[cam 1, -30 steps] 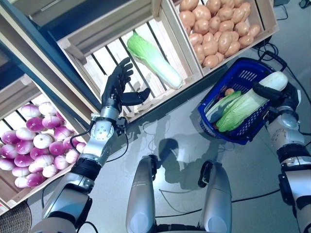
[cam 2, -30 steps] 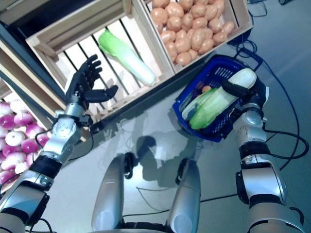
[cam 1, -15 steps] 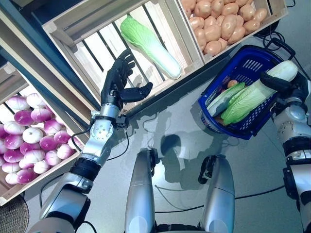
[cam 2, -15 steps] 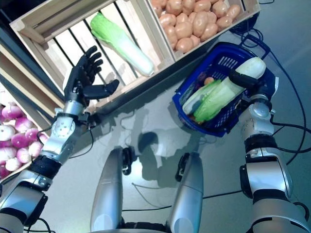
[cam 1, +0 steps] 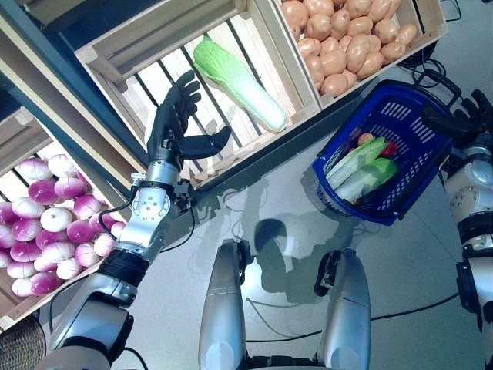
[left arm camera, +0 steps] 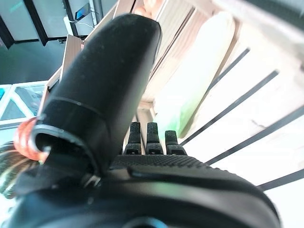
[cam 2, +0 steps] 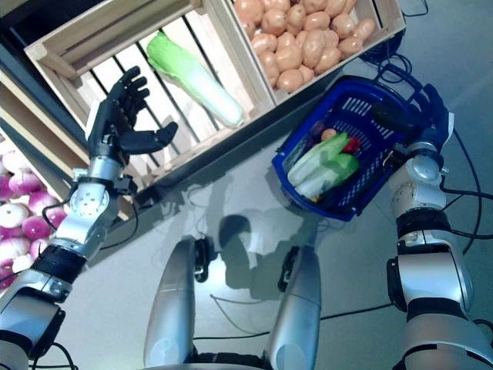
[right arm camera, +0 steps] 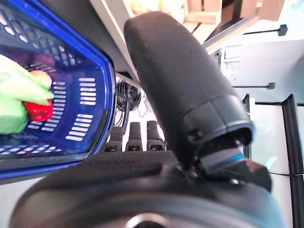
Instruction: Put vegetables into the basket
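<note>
Cabbage [cam 1: 362,166], long and pale green, lies inside the blue basket [cam 1: 400,116] on the floor, resting slantwise with a red vegetable [cam 1: 387,148] and a small orange one [cam 1: 365,139] touching its upper side. The right hand [cam 1: 462,123] sits just beside the basket's far rim, apart from the cabbage, its fingers straight and spread, holding nothing; its own wrist view shows the thumb standing out and the fingers extended past the blue wall. A second cabbage [cam 1: 239,83] lies alone on the slats of the middle wooden crate [cam 1: 146,46], tilted, leafy end toward the back. The left hand [cam 1: 173,131] is raised in front of that crate, near the cabbage but not touching it, fingers straight and thumb held out wide toward it, empty. To the right of that crate, a crate of potatoes [cam 1: 347,42] stands just behind the basket. Purple and white turnips [cam 1: 54,231] fill a lower crate at the robot's left, well apart from both hands.
</note>
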